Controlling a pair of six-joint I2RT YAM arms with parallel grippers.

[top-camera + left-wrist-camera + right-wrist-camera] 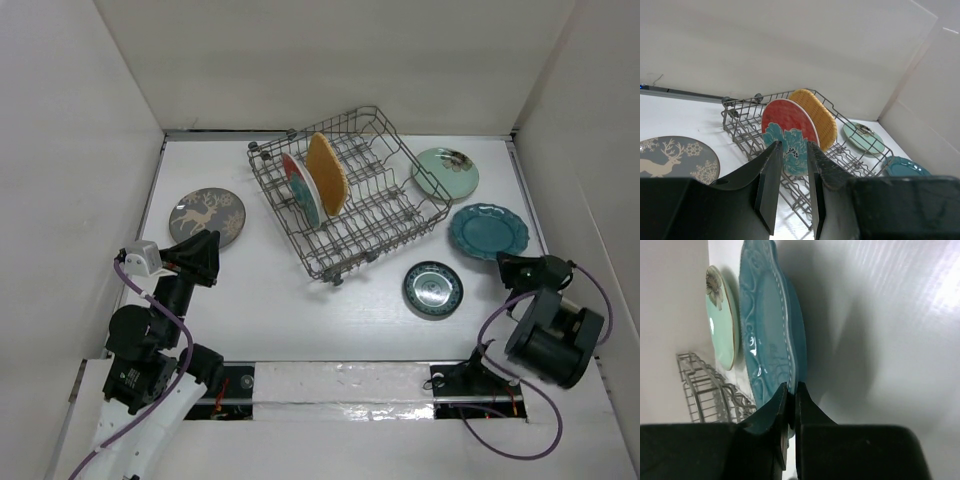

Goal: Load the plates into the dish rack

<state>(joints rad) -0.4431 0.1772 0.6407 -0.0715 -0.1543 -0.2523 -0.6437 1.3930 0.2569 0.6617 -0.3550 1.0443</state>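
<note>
The dish rack (pixel 400 225) stands at the table's far middle, angled. The red plate with teal flowers (pixel 297 188) and the yellow woven plate (pixel 326 172) stand upright in it; both show in the left wrist view, red (pixel 790 122) and yellow (pixel 816 114). The grey deer plate (pixel 207 217) lies left of the rack. The pale mint plate (pixel 445 172), teal scalloped plate (pixel 488 230) and small dark ringed plate (pixel 432 289) lie to its right. My right gripper (pixel 791 386) is shut on the teal plate's near rim (pixel 765 330). My left gripper (pixel 794 146) is slightly open and empty, just near of the deer plate (pixel 675 157).
White walls enclose the table on the left, back and right. The mint plate (pixel 720 320) and the rack's corner (pixel 705 390) lie beyond the teal plate in the right wrist view. The right wall stands close to the right arm (pixel 545 335).
</note>
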